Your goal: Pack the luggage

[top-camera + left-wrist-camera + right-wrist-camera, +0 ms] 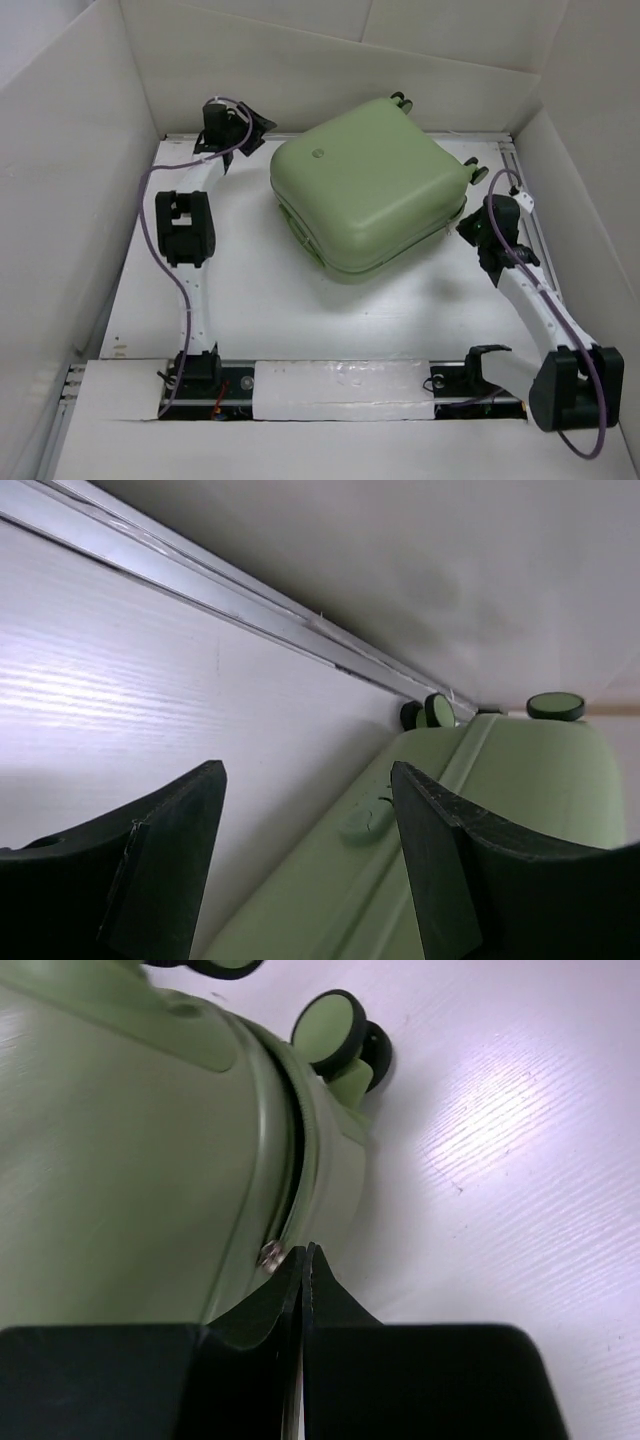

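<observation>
The luggage [365,185] is a pale green hard-shell suitcase lying flat and closed at the back middle of the table. My left gripper [262,132] is open and empty at the back left, just off the case's corner. In the left wrist view its jaws [305,770] frame the case's edge [500,810] without touching it. My right gripper [468,225] is at the case's right side. In the right wrist view it [305,1250] is shut at the zipper seam, with the small metal zipper pull [268,1255] at its tips. The seam gapes dark above that point.
White walls close in the table on the left, back and right. A metal rail [250,605] runs along the back wall behind the case. Green-and-black wheels [335,1025] stick out at the case's far end, close to the right arm [530,290].
</observation>
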